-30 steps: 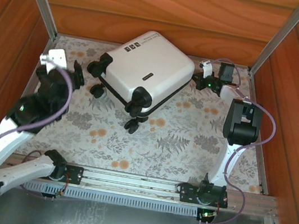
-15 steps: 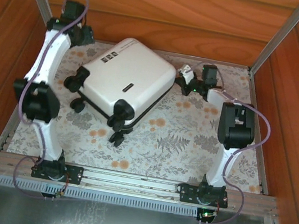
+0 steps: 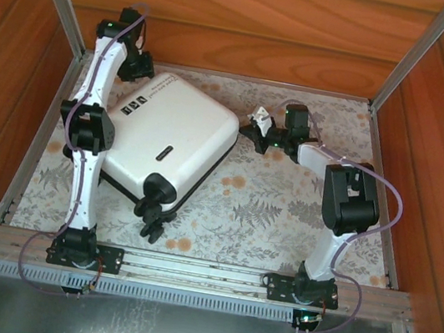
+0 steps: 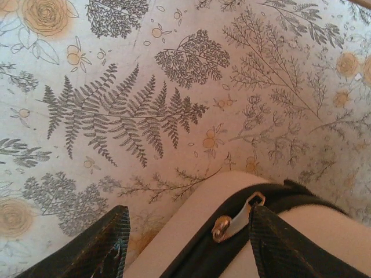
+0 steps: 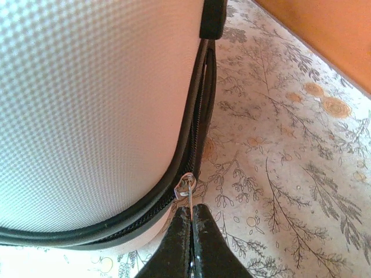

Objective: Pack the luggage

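1. Luggage lies flat and closed on the floral cloth, with its wheels nearest the arm bases.
2. Right gripper is at the case's right corner, clenched on a zipper pull (the wrist view resolves the pinch; from above it is too small to tell).
3. Left gripper is at the far-left corner, fingers apart on either side of a second zipper pull.

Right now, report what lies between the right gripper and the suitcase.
Right wrist view: a metal zipper pull spans the gap, its tip pinched in the right gripper, its slider on the white suitcase.
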You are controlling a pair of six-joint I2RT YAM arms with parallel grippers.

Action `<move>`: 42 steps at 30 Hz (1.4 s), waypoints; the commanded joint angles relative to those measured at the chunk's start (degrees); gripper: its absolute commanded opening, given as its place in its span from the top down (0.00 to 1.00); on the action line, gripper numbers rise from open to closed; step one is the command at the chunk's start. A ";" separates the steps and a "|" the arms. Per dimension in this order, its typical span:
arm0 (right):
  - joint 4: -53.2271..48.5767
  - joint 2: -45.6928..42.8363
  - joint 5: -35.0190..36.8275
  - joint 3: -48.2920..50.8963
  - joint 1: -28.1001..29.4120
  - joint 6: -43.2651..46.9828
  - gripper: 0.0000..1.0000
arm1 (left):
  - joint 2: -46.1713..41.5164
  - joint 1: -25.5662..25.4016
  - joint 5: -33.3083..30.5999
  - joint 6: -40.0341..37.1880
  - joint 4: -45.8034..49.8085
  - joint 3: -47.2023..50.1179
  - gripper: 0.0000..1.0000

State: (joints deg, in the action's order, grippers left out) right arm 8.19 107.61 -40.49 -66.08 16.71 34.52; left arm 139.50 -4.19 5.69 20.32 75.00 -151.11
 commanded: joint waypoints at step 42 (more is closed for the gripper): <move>0.34 -24.98 -4.22 20.33 0.32 1.53 1.00 | -27.66 4.18 8.76 8.22 -33.63 53.41 0.70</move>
State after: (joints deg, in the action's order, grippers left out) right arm 9.80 83.83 -30.92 -44.73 12.40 32.58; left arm 105.45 -1.26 6.61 27.31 48.47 -93.91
